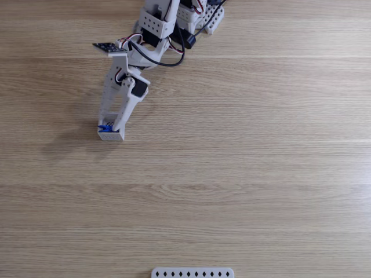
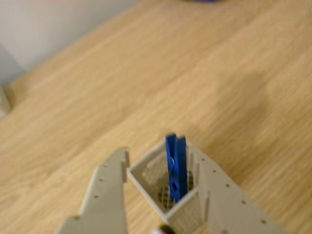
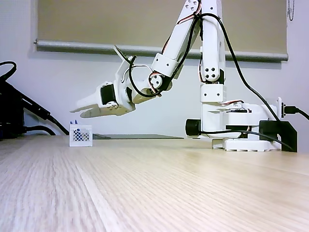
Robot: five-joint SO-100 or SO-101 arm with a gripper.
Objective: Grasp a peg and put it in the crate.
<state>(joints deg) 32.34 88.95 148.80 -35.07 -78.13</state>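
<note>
Peg (image 2: 176, 168) sits inside the crate (image 2: 148, 171), standing on end and leaning against the right-hand wall in the wrist view, blue tip poking above the rim. In a fixed view the peg (image 1: 105, 127) shows as a blue speck at the crate's (image 1: 109, 136) left side; in a fixed view from table level a bit of blue (image 3: 72, 123) just clears the top of the crate (image 3: 80, 136).

Gripper (image 3: 76, 112) hangs above the crate, not touching it from the side view, jaws parted and holding nothing. Wrist view: the two white fingers (image 2: 105, 192) straddle the crate, one either side. From above, the gripper (image 1: 111, 125) overlaps the crate's upper edge.

Crate stands on the wooden table (image 1: 243, 150), left of centre in the top-down fixed view, in front of the arm base (image 3: 241, 130). White perforated strip (image 1: 192, 272) lies at the bottom edge of that view, well apart from the crate.
</note>
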